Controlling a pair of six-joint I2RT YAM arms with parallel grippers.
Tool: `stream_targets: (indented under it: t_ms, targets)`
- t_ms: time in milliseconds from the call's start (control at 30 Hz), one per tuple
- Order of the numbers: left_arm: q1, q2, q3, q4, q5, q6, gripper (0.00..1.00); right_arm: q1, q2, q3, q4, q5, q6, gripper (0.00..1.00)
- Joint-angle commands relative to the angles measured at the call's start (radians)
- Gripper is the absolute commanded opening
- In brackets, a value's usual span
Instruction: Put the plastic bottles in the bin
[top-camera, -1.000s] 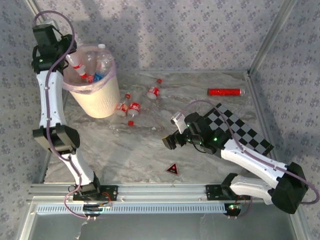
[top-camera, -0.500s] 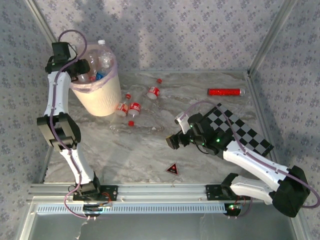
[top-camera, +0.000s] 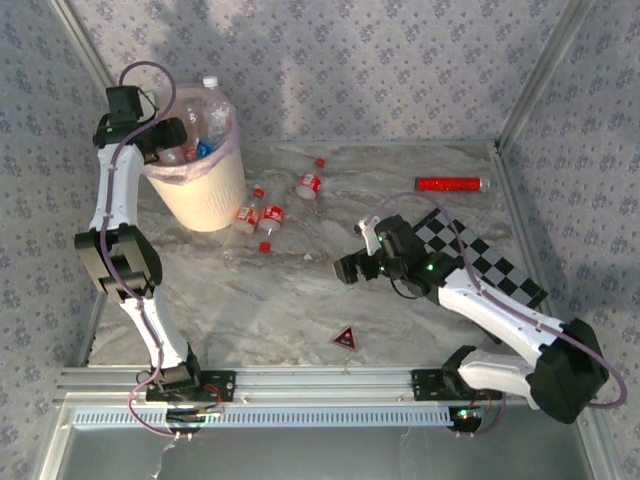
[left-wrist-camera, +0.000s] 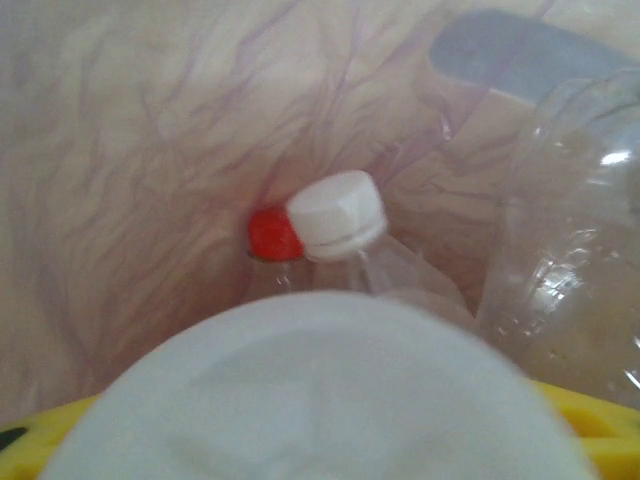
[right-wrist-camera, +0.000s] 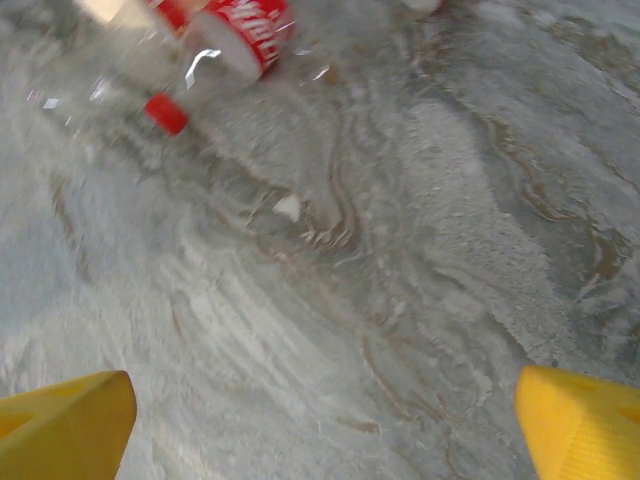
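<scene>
Beside bin, three red-labelled bottles; right end effector open, left end effector indeterminate.

blurred white round shape, perhaps a bottle end, masking left pincer, right pincer fingertips cropped at frame edge

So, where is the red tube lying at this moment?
In the top view the red tube lies on the far right part of the table, near its far edge, just beyond the checkerboard.
</scene>
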Motion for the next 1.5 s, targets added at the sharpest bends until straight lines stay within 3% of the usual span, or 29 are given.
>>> stream_targets:
  t_ms: [0, 333, 433, 667, 1000, 1267, 1467]
  targets:
    - [-0.020, -0.031, 0.080, -0.110, 0.019, 0.027, 0.70, -0.048, 0.075, 0.090, -0.002, 0.009, 0.179, 0.96]
    - [-0.009, -0.122, 0.250, -0.240, -0.010, 0.095, 0.95, -0.045, 0.430, 0.340, 0.085, 0.029, 0.445, 0.90]
    - [-0.010, -0.194, 0.229, -0.247, -0.026, 0.100, 0.97, -0.040, 0.525, 0.419, 0.142, 0.052, 0.489, 0.90]
    - [-0.038, -0.494, -0.094, -0.111, 0.086, 0.002, 0.98, -0.024, 0.751, 0.591, 0.188, 0.056, 0.568, 0.90]
    - [-0.256, -0.867, -0.558, 0.029, 0.046, -0.130, 0.97, 0.012, 0.992, 0.811, 0.110, 0.070, 0.593, 0.90]
    - [-0.428, -0.957, -0.717, 0.090, -0.017, -0.196, 0.96, 0.016, 1.083, 0.880, 0.081, 0.093, 0.618, 0.84]
    - [-0.477, -0.966, -0.769, 0.123, -0.023, -0.235, 0.96, 0.016, 1.062, 0.856, 0.073, 0.117, 0.600, 0.66]
